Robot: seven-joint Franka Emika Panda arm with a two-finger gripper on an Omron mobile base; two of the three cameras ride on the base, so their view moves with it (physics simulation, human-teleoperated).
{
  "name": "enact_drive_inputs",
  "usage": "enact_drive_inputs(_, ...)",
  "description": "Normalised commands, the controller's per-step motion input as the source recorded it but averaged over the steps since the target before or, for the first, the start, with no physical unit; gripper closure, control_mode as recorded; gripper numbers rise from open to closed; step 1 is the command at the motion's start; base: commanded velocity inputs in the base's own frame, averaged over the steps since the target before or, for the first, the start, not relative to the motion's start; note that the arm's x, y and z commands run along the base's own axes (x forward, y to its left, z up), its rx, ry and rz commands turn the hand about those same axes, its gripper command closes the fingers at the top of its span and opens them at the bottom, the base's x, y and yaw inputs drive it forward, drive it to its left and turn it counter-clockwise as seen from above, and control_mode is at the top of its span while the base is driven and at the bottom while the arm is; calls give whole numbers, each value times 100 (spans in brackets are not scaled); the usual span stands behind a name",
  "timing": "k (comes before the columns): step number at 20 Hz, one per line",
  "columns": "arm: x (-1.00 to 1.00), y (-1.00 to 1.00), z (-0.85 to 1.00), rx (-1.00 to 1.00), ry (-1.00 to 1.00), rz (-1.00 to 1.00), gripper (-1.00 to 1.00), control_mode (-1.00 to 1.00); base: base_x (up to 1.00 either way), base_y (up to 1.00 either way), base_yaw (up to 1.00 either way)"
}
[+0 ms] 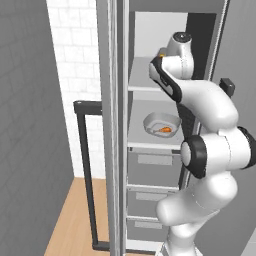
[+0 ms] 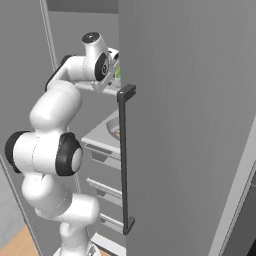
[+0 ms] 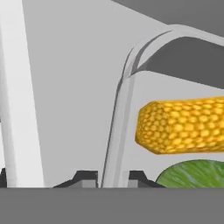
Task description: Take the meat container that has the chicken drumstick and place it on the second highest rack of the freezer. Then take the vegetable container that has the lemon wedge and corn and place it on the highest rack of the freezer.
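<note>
Gripper [image 3: 113, 178] fingertips pinched the thin rim of the vegetable container [image 3: 124, 92], up on the highest rack [image 1: 142, 80] of the freezer [image 1: 200, 30]. Corn [image 3: 181, 127] and lemon wedge [image 3: 194, 174] lay just inside that rim. Below, the meat container [image 1: 161, 124] with the chicken drumstick [image 1: 165, 130] sat on the second shelf.

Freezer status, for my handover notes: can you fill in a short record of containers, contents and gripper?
second highest rack: rounded-square grey meat container holding orange-brown chicken drumstick
highest rack: arm reaching in here
gripper: shut on thin grey rim of vegetable container
inside that container: yellow corn cob, green lemon wedge
freezer door: open
</note>
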Motion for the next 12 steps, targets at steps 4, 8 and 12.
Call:
enact_drive_inputs(4,43,-4,-4,0,0,0,100,-100,0,0,0)
enact_drive_inputs(8,22,0,-4,0,0,0,100,-100,0,0,0)
enact_drive_inputs(12,17,0,-14,0,3,0,-100,-100,0,0,0)
